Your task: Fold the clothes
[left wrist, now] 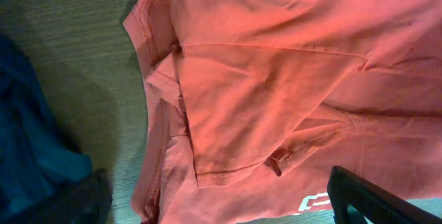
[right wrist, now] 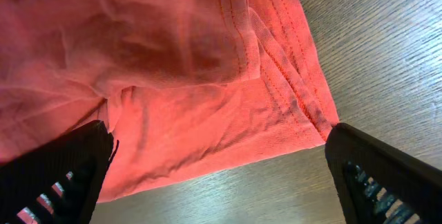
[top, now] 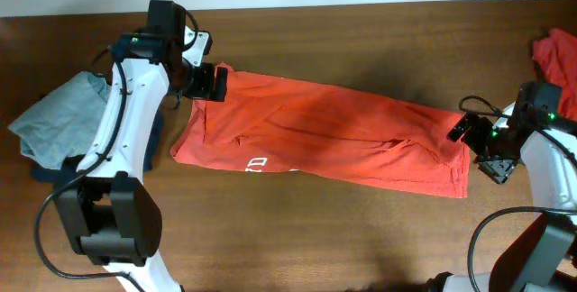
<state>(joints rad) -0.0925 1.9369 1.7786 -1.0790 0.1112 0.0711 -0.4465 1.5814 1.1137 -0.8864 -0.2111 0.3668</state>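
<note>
An orange-red shirt [top: 325,134] lies folded lengthwise into a long strip across the middle of the table, with a bit of white print [top: 257,163] at its front left edge. My left gripper [top: 209,83] is open over the strip's far left end; the left wrist view shows the collar and sleeve folds [left wrist: 276,79] below its spread fingers [left wrist: 221,207]. My right gripper [top: 476,143] is open at the strip's right end; the right wrist view shows the hem corner [right wrist: 304,106] between its fingers [right wrist: 221,182], above bare wood.
A pale grey-blue garment [top: 59,121] lies over a navy one [top: 54,173] at the left edge, the navy cloth also in the left wrist view [left wrist: 31,141]. Another orange-red garment [top: 557,62] sits at the right edge. The table is dark brown wood [top: 315,229].
</note>
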